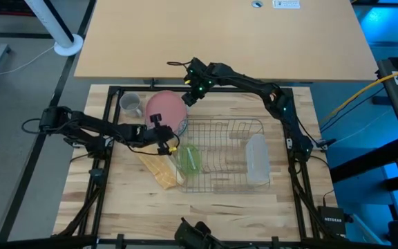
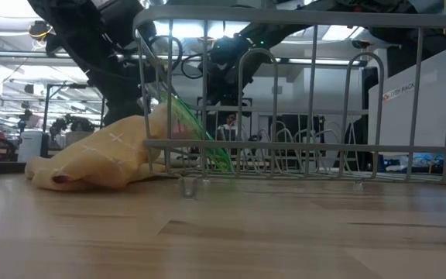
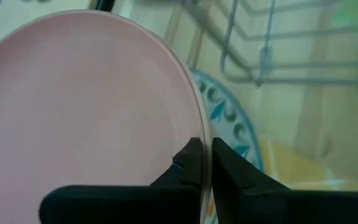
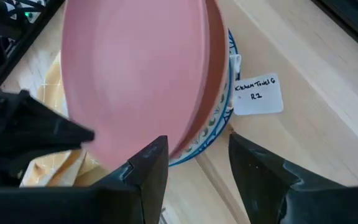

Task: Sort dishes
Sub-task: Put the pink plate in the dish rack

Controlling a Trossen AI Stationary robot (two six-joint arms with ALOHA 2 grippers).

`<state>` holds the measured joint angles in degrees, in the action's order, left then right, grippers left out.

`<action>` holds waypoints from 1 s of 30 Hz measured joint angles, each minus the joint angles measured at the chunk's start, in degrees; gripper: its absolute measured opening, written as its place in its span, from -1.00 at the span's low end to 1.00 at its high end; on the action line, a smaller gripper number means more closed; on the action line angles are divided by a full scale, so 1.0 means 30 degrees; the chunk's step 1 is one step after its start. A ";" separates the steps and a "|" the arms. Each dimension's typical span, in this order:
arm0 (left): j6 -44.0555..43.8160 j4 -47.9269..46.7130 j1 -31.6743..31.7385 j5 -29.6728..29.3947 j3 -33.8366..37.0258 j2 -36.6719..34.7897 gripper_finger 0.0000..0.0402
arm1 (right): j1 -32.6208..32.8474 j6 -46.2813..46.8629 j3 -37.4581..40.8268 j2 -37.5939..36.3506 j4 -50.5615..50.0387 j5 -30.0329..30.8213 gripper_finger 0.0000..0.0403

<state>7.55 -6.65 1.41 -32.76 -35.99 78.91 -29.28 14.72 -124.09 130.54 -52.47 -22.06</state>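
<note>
Robot lab with a test bench

A wooden table (image 1: 126,207) carries two dark arms on a black frame (image 1: 109,104); behind it stand lit equipment racks (image 2: 49,116) and cables (image 1: 365,93), with a router (image 1: 332,223) at the table's corner and a paper label (image 4: 257,94) on its top.

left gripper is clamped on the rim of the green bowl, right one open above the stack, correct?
Not quite. The left gripper is shut on the rim of the pink plate, not the green bowl, which sits in the wire rack; the left wrist view shows it. The right gripper is open above the stack, as you said.
</note>
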 joint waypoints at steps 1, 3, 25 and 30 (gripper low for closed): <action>0.0007 0.0233 -0.0100 -0.0088 0.0000 0.0000 -0.98 | 0.0000 0.0000 0.0000 0.0000 0.0003 -0.0002 -0.13; 0.0258 0.0530 -0.0288 -0.0521 0.0000 0.0000 -0.99 | 0.0000 0.0000 0.0000 -0.0007 0.0007 -0.0002 -0.13; 0.0576 0.1033 -0.0752 -0.0878 -0.0007 0.0000 -0.99 | 0.0677 0.0000 0.0000 -0.0022 0.0896 0.0222 -0.16; 0.0478 0.1011 -0.1121 -0.0885 -0.0007 0.0000 -0.99 | 0.0656 0.0000 0.0000 -0.0022 0.0896 0.0340 -0.37</action>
<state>8.99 -3.62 -1.95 -35.42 -36.01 78.91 -27.31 14.72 -124.09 130.48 -49.78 -21.04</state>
